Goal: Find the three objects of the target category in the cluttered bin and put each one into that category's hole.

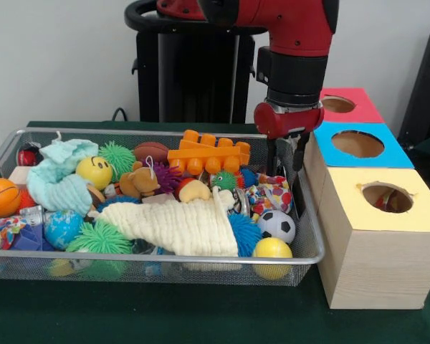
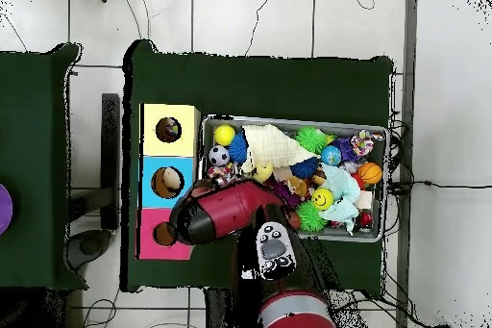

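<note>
Your tool (image 1: 288,159) hung at the bin's (image 1: 201,259) three o'clock edge, behind the soccer ball (image 1: 276,225); I couldn't tell its grip.

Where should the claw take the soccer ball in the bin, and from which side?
Probably from straight above, closing across the widest part of the soccer ball. It is round, so no side grips better, and its top is bare. The yellow ball, the blue spiky ball and the bin's wall crowd its sides.
</note>
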### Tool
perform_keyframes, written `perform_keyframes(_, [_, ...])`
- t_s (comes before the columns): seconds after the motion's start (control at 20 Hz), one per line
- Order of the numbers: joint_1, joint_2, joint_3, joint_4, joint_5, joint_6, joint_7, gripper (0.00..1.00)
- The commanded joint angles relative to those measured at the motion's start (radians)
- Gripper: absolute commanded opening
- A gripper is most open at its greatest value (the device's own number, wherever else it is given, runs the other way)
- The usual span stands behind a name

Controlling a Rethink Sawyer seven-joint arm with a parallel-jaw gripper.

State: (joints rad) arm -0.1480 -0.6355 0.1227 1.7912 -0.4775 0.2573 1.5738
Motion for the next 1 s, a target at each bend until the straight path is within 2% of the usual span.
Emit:
perform_keyframes(0.05, [0.022,0.031,-0.071,-0.081,-0.08,-0.009,0.078,1.0])
perform_keyframes(0.5, [0.033,0.023,-0.091,-0.097,-0.094,-0.023,0.076,1.0])
perform_keyframes(0.7, [-0.002,0.013,-0.046,-0.076,-0.088,-0.082,0.08,1.0])
perform_keyframes(1.0, [-0.059,0.042,0.052,-0.038,-0.068,-0.145,0.083,1.0])
